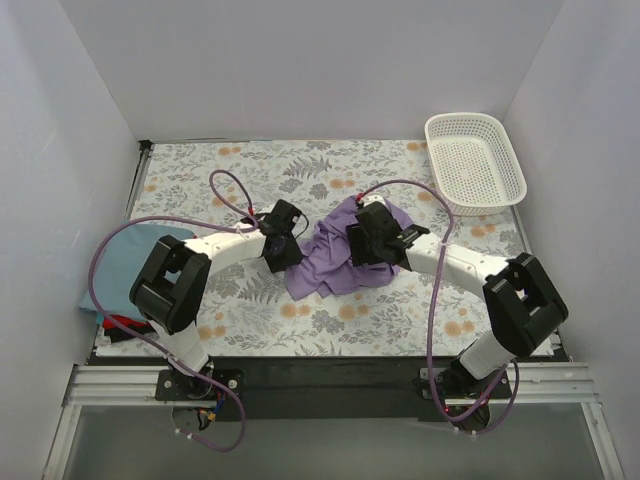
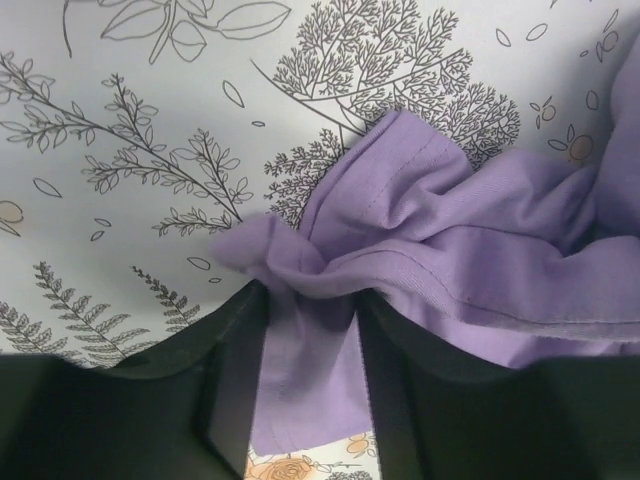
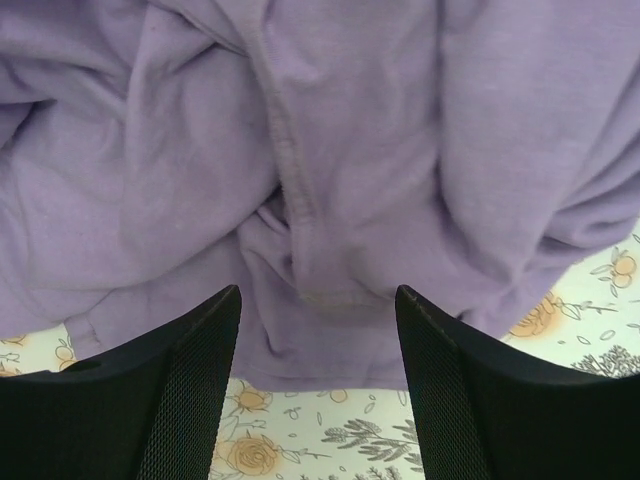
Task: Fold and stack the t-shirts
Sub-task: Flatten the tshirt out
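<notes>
The lilac-purple t-shirt (image 1: 335, 258) lies crumpled in the middle of the floral table cover. My left gripper (image 1: 290, 245) is at its left edge. In the left wrist view the gripper (image 2: 308, 300) is closing on a bunched fold of the lilac shirt (image 2: 450, 230). My right gripper (image 1: 368, 240) is over the shirt's right part. In the right wrist view it (image 3: 318, 300) is open, its fingers (image 3: 190, 400) apart just above the lilac cloth (image 3: 330, 150), near a stitched hem. A folded blue-grey shirt (image 1: 115, 262) lies at the left edge on a red one (image 1: 125, 322).
A white mesh basket (image 1: 505, 160) stands at the back right corner. White walls close in the left, back and right sides. The floral table cover (image 1: 230, 160) shows bare around the lilac shirt.
</notes>
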Tool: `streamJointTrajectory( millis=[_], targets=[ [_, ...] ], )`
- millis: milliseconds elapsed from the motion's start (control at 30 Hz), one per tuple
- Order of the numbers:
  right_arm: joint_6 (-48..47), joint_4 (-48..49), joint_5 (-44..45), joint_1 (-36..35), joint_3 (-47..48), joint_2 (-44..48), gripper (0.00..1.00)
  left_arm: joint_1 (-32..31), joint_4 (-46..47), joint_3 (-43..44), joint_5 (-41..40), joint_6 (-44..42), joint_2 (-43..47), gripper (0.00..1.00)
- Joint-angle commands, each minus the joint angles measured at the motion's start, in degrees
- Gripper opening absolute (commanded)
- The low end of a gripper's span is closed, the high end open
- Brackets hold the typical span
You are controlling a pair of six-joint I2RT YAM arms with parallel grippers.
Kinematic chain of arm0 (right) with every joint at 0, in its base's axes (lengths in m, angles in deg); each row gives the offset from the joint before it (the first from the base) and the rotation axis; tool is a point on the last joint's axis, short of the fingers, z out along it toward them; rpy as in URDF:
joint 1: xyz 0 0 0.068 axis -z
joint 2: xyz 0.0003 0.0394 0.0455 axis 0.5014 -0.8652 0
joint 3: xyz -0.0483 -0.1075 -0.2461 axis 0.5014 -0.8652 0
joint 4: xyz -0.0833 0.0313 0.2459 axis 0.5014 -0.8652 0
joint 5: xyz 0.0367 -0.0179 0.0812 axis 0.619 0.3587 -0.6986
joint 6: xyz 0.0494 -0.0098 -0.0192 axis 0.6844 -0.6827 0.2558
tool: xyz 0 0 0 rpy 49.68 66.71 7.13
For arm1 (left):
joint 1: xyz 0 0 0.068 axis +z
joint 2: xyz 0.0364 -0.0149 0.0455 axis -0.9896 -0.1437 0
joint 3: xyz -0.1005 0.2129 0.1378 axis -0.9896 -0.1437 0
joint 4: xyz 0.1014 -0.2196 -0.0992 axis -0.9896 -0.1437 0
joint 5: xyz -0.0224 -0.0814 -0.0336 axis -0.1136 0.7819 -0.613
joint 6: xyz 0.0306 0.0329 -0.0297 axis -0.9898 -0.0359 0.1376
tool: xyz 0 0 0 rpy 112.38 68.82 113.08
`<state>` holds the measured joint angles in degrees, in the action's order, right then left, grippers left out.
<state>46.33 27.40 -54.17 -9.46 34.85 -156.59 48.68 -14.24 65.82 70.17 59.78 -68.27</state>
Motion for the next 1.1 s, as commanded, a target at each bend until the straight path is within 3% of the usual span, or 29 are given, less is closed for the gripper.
streamJointTrajectory(
  millis=[0,167,200,333,467,567,767,1067],
  targets=[
    [-1.09,1.40,5.42,-3.07,3.90,-2.60,0.69,0.28,-0.97,1.58,-2.50,0.45,-1.33,0.37],
    [-0.74,-0.01,10.43,-3.69,4.26,-6.47,0.66,1.41,-1.77,2.46,-3.38,0.01,-0.54,0.14],
    [-0.82,-0.10,11.05,-3.69,4.17,-6.82,0.65,1.68,-2.21,2.37,-3.38,-0.07,-0.19,0.01],
    [-0.82,-0.62,14.30,-3.69,4.26,-8.49,0.51,3.35,-2.56,2.55,-3.21,-1.30,1.74,0.00],
    [-1.09,-2.73,18.08,-3.69,5.14,-6.84,0.21,5.80,-3.88,3.69,-3.38,-2.88,4.90,0.00],
    [-2.22,-3.61,20.19,-3.61,5.83,-2.44,0.10,7.13,-5.37,5.70,-4.52,-4.55,6.75,0.00],
    [-4.07,-10.02,24.50,-3.43,10.58,7.40,0.02,11.78,-9.06,9.93,-6.98,-6.93,13.07,0.00],
    [-8.20,-18.11,26.26,-3.25,21.39,21.46,0.01,14.78,-13.63,19.24,-11.63,-9.83,25.10,0.00]
  ],
)
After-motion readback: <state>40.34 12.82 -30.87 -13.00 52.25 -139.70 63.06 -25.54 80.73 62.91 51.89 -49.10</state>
